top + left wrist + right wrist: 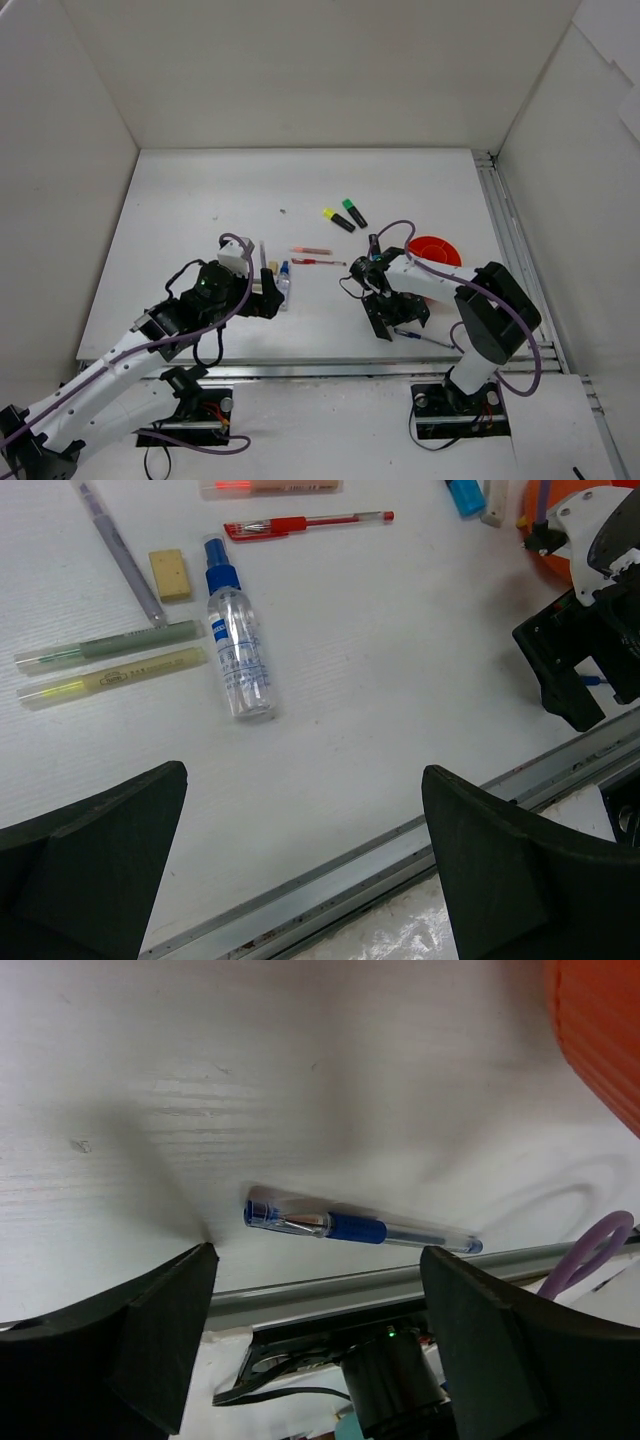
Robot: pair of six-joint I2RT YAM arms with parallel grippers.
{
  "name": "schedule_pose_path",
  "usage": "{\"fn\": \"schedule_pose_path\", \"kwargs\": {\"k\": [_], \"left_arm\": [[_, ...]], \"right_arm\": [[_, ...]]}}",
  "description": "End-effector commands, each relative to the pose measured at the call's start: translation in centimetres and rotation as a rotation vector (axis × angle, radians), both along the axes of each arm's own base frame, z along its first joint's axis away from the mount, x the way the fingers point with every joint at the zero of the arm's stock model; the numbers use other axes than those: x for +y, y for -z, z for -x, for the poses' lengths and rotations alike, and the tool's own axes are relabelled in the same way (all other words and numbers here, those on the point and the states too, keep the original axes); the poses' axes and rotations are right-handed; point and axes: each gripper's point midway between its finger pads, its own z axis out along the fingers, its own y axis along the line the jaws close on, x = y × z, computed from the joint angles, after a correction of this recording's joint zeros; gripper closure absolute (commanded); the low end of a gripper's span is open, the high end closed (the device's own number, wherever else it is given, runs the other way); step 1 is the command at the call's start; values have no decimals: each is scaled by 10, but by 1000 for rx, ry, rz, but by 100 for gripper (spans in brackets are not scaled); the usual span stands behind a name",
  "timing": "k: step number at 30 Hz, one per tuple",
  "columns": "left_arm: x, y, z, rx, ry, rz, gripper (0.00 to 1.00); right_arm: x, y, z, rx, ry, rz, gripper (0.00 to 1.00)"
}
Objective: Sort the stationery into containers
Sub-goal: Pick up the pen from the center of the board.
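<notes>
While the right gripper hangs low over the table, you can list your stock from the orange-red pot point(440, 248), near the table's right edge.

- Right gripper point(320, 1340): fingers spread wide, gripping nothing, on the near side of the pot.
- Blue pen point(350, 1228): flat on the table, nearer you than the pot. It lies just beside the near rail and between the right fingers in the wrist view, clear of both.
- Left gripper point(300, 880): fingers spread wide, gripping nothing, well left of the pot.
- Clear bottle point(238, 645), blue cap: lying flat, well left of the pot.
- Pale eraser point(170, 573), grey pen point(120, 550), green-tipped pen point(110, 645), yellow-tipped pen point(110, 675): grouped beside the bottle, on its side away from the pot.
- Red pen point(318, 261): between the bottle and the pot.
- Yellow-capped highlighter point(338, 220) and green-capped highlighter point(354, 212): side by side, beyond the pot and to its left.
- In the way: the right arm crosses the pot's left rim in the top view.
- Pot contents: you cannot tell.
</notes>
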Motion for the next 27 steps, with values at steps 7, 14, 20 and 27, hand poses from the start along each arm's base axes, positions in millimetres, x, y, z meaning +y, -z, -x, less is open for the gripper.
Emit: {"fn": "schedule_pose_path", "kwargs": {"k": [7,14,20,27], "left_arm": [[-6,-27,-15,-63,-6,4,0],[-1,-27,-21,-48,-33,-45,0],[0,-28,-24,-45,-56,-45,0],[3,-33,-24,-52,-70,-48,0]], "right_arm": [[-1,-1,1,73,50,-63,41],[3,4,-5,111,73,-104,56],[10,8,-10,145,76,-161,71],[25,14,-24,157,49,-227,86]]}}
